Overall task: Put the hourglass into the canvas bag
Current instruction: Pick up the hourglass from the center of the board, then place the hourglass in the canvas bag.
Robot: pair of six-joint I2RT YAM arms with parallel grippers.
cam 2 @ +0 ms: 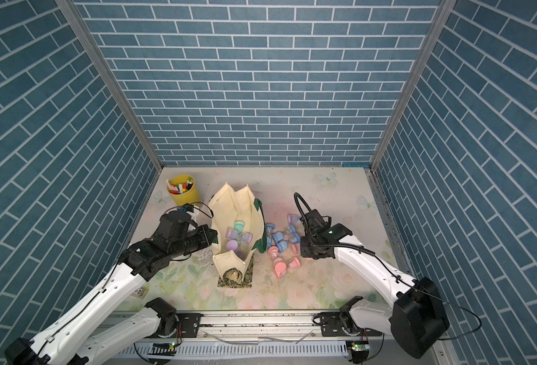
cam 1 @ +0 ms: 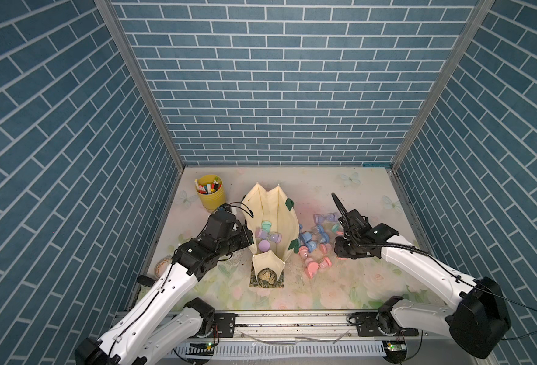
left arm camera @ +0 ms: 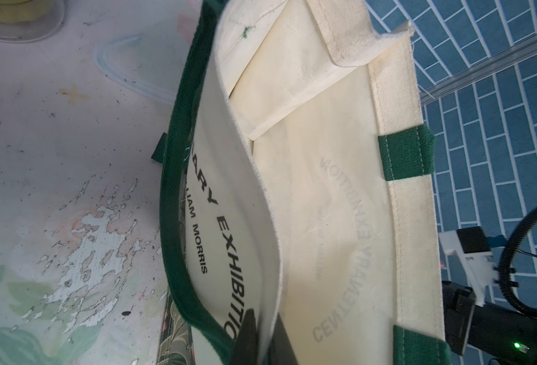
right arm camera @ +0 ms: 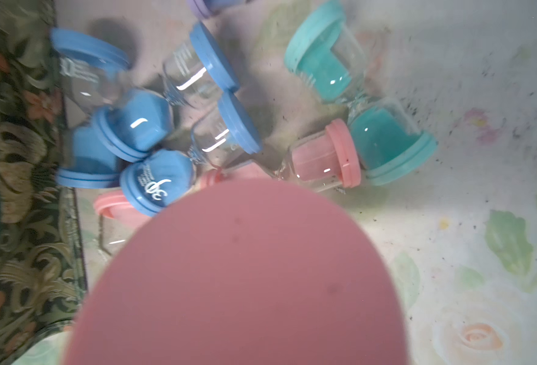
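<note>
A pink hourglass [right arm camera: 238, 278] is seen closest, its round cap filling the lower part of the right wrist view. It is clamped by the right end effector [cam 1: 343, 255], whose jaws are drawn together on it. It is held low over the tabletop [cam 1: 339, 290], outside the canvas bag [cam 1: 287, 227] and to its right, just beside a pile of hourglasses [cam 1: 313, 245] with blue, pink, teal and purple caps. Whether it touches the tabletop cannot be told. The bag is stood near the middle with its mouth spread wide, and other hourglasses [cam 1: 265, 235] with teal and purple caps are seen lying inside. The bag's left rim is pinched by the left end effector [left arm camera: 262, 341], with a finger closed on each side of the cream fabric. A yellow cup [cam 1: 211, 194] of pens is placed beyond the left arm, near the back corner.
</note>
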